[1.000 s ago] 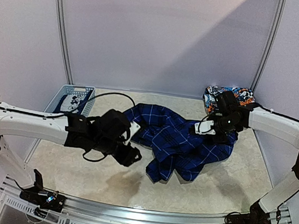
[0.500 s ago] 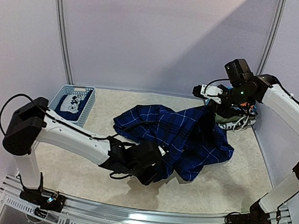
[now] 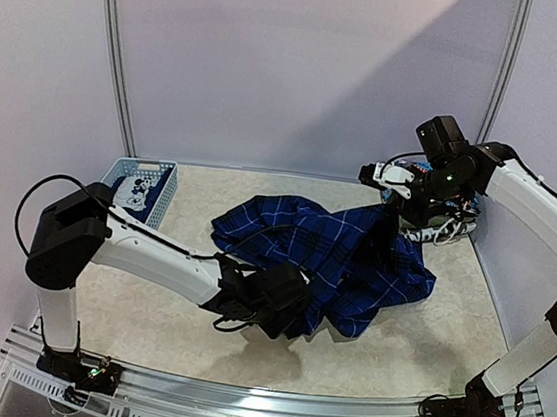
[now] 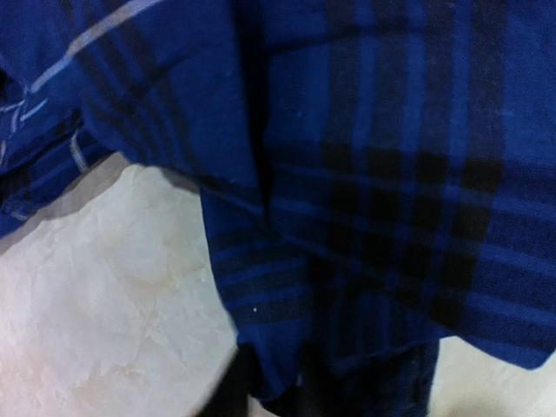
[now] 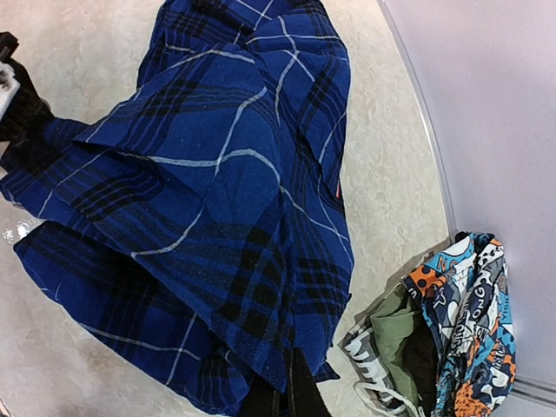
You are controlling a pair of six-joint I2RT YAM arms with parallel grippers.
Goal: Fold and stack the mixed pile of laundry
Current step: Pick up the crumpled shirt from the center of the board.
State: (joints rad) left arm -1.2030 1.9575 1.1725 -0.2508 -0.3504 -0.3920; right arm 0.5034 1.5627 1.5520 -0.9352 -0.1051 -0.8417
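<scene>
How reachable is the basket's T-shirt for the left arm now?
Probably yes: the navy T-shirt lies uncovered in the open basket on its side, though the left gripper is down at the plaid shirt.

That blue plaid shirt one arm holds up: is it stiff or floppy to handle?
Probably floppy: the plaid shirt hangs in a tent-like peak from the right gripper, the rest lying in folds on the table. Likely light, since one small pinch holds it up. Pushed, it would probably bunch up rather than slide whole, as its creases suggest.
</scene>
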